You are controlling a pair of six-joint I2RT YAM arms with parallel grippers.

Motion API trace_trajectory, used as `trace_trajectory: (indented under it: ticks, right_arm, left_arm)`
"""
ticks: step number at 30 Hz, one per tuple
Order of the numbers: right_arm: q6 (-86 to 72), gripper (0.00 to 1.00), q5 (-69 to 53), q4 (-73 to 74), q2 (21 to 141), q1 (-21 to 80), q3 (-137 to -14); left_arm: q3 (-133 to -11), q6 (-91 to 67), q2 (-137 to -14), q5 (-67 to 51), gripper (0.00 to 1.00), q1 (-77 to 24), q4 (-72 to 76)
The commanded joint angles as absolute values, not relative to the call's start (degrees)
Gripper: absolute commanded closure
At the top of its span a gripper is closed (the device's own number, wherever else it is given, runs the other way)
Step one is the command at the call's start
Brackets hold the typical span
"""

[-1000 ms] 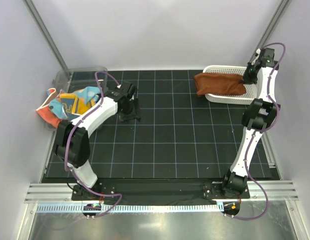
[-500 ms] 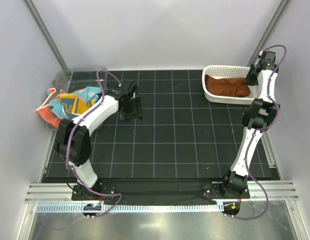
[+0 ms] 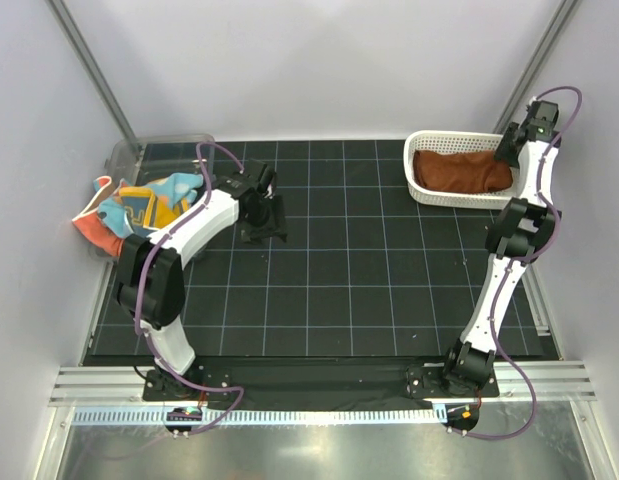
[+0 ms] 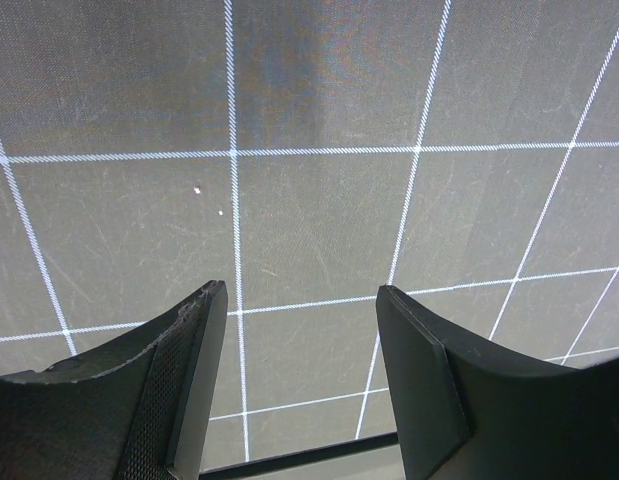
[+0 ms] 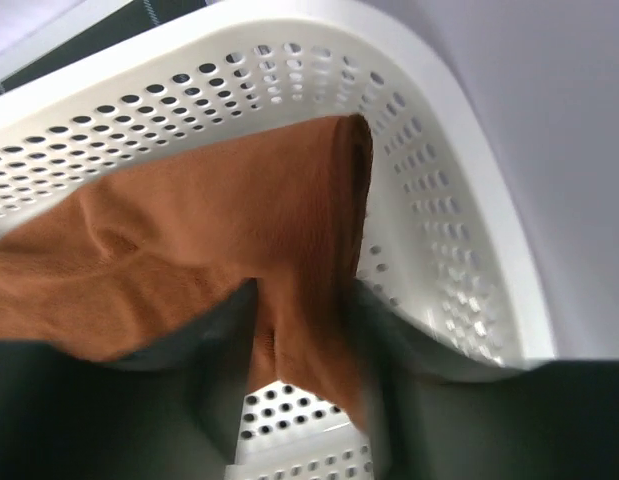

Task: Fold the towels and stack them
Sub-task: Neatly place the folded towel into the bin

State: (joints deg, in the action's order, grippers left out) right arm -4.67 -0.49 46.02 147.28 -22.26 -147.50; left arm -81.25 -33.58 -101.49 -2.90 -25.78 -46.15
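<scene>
The right end effector [image 3: 507,152] is seen at the far right end of the white lattice basket [image 3: 444,135], letting go of one end of the rust-brown towel [image 3: 459,170]. In the wrist view a ridge of the cloth lies loose between the parted fingers, with the basket's perforated wall close on the right. The rest of the towel stretches away to the left of this end effector as a compact oblong, lying wholly inside the basket.

The step in hand is judged to be the setting down of this towel as the first of the stack. It would be done well if the released end were left lying in the basket now that the fingers are parted. The withdrawal should then be made straight up, so that the fold is not dragged open and no fingertip is caught in the lattice wall beside it.

The left end effector [image 4: 299,300] is held open and empty just above the bare counter [image 3: 369,280]; only grid lines are seen between its fingers. The remaining patterned towels [image 3: 139,205] lie heaped well to its left, spilling over the edge of the clear plastic bin [image 3: 139,150]. They would be the next thing to be reached for.
</scene>
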Motion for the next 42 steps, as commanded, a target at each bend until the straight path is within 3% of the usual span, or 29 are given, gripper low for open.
trace_trajectory:
  ticks: [1,3,9,11,14,18,26,34,38,42]
  right_arm:
    - [-3.4,0.46,1.2,42.6,146.3,-22.5,-149.7]
    - [-3.5,0.38,0.8,42.7,145.4,-22.4,-149.4]
    - [-4.3,0.38,0.8,42.1,138.6,-20.6,-143.4]
    - [-5.1,0.41,-2.2,40.3,136.9,-18.8,-140.6]
    - [-7.5,0.58,-6.0,39.3,135.9,-15.8,-136.9]
    - [-9.1,0.69,-9.0,38.1,137.8,-12.5,-135.8]
    - [-14.5,0.78,-11.5,31.0,142.2,-11.8,-134.6]
    - [-18.8,0.74,-14.8,26.5,144.5,-11.6,-133.6]
    - [-18.2,0.71,-14.9,30.9,144.4,-11.6,-138.6]
    - [-18.7,0.59,-14.5,32.9,132.5,-11.1,-134.4]
  left_arm:
    - [-83.3,-32.3,-101.2,-4.2,0.34,-25.9,-46.1]
    - [-83.2,-32.2,-101.0,-4.6,0.34,-25.8,-46.0]
    - [-82.4,-32.0,-99.2,-5.0,0.34,-25.9,-45.4]
    - [-81.8,-32.1,-98.3,-5.5,0.34,-25.9,-44.7]
    - [-82.0,-32.0,-97.5,-6.9,0.34,-25.9,-44.1]
    - [-83.0,-32.1,-95.5,-6.3,0.34,-25.8,-44.0]
    - [-82.9,-32.1,-92.8,-2.3,0.33,-25.9,-43.9]
    - [-85.0,-33.3,-91.6,-0.5,0.34,-25.9,-41.9]
    - [-89.0,-31.5,-89.4,8.6,0.34,-25.9,-44.0]
    - [-95.4,-29.1,-88.1,20.5,0.33,-24.8,-47.0]
